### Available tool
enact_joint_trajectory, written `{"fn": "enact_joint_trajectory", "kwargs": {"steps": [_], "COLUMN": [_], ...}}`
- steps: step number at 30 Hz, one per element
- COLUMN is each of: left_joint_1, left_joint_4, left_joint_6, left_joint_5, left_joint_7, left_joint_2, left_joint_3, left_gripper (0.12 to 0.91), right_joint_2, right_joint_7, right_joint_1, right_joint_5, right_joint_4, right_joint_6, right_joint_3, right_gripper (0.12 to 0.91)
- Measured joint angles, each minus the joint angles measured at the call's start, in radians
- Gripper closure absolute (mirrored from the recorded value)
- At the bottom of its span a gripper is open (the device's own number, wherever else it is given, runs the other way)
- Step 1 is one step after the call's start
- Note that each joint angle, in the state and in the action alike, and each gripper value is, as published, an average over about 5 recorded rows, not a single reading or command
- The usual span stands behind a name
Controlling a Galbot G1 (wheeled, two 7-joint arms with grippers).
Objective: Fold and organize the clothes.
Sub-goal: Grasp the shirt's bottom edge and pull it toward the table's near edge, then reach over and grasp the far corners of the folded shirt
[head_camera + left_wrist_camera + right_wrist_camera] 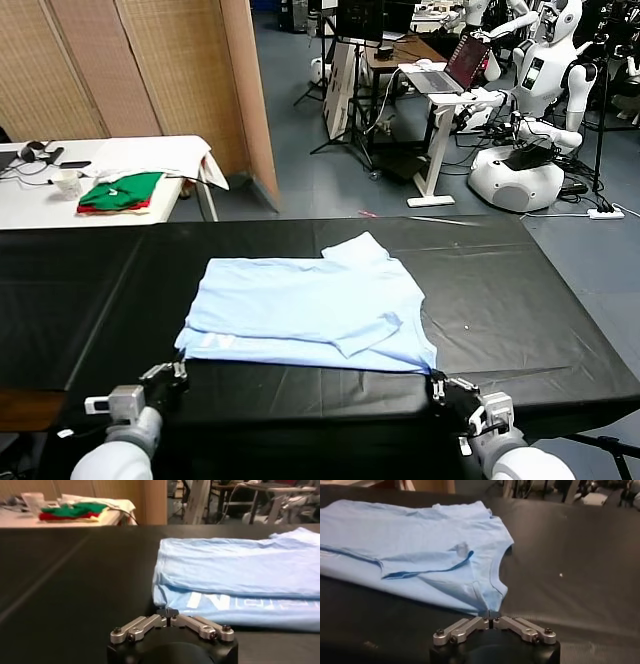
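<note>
The pale light-blue T-shirt (300, 310) lies partly folded on the black table (520, 300), a sleeve laid over its middle. My left gripper (172, 375) is shut at the shirt's near left corner. In the left wrist view the closed gripper (169, 612) meets the hem of the shirt (240, 570) below the white lettering. My right gripper (437, 385) is shut on the near right corner. In the right wrist view the shirt (410, 545) draws to a point at the closed gripper (490, 614).
Green and red garments (120, 192) lie on a white side table (130, 150) at the far left, also in the left wrist view (72, 511). A wooden partition (150, 70) stands behind it. Other robots (530, 150) and desks stand at the far right.
</note>
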Motion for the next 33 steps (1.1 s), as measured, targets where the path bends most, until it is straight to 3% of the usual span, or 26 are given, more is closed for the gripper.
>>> {"fn": "enact_joint_trajectory", "kwargs": {"steps": [3,5,9,11,14,16,20,23,27,33], "left_joint_1": [0.030,0.050,0.088,0.104,0.127,0.140,0.154,0.139,0.062,-0.152], "left_joint_4": [-0.016,-0.025,-0.046,-0.058,-0.077,-0.094,-0.136,-0.172,-0.197,-0.128], "left_joint_6": [0.007,0.011,0.027,0.038,0.070,0.107,0.205,0.265,0.311,0.333], "left_joint_5": [0.003,0.003,-0.001,-0.013,-0.044,-0.062,-0.090,-0.126,-0.229,-0.463], "left_joint_7": [-0.002,-0.003,-0.023,-0.045,-0.089,-0.115,-0.128,-0.125,-0.125,-0.073], "left_joint_2": [0.010,0.015,0.019,0.019,0.019,0.019,0.016,0.018,0.036,0.067], "left_joint_3": [-0.015,-0.024,-0.037,-0.040,-0.044,-0.051,-0.075,-0.097,-0.121,-0.108], "left_gripper": [0.884,0.884,0.881,0.840,0.689,0.557,0.312,0.172,0.127,0.123], "right_joint_2": [0.000,0.000,-0.004,-0.009,-0.016,-0.020,-0.028,-0.035,-0.043,-0.041], "right_joint_7": [0.009,0.012,0.020,0.023,0.024,0.024,0.028,0.036,0.043,0.042], "right_joint_1": [-0.013,-0.022,-0.035,-0.038,-0.033,-0.021,0.042,0.132,0.273,0.492], "right_joint_5": [-0.001,-0.002,-0.003,-0.002,0.009,0.030,0.073,0.111,0.164,0.207], "right_joint_4": [0.021,0.036,0.068,0.088,0.118,0.131,0.127,0.092,0.001,-0.173], "right_joint_6": [0.000,0.000,0.000,0.000,0.000,0.000,-0.001,-0.001,-0.001,0.000], "right_joint_3": [0.000,0.001,0.006,0.011,0.021,0.029,0.032,0.016,-0.023,-0.099], "right_gripper": [0.857,0.784,0.546,0.414,0.235,0.159,0.121,0.119,0.118,0.118]}}
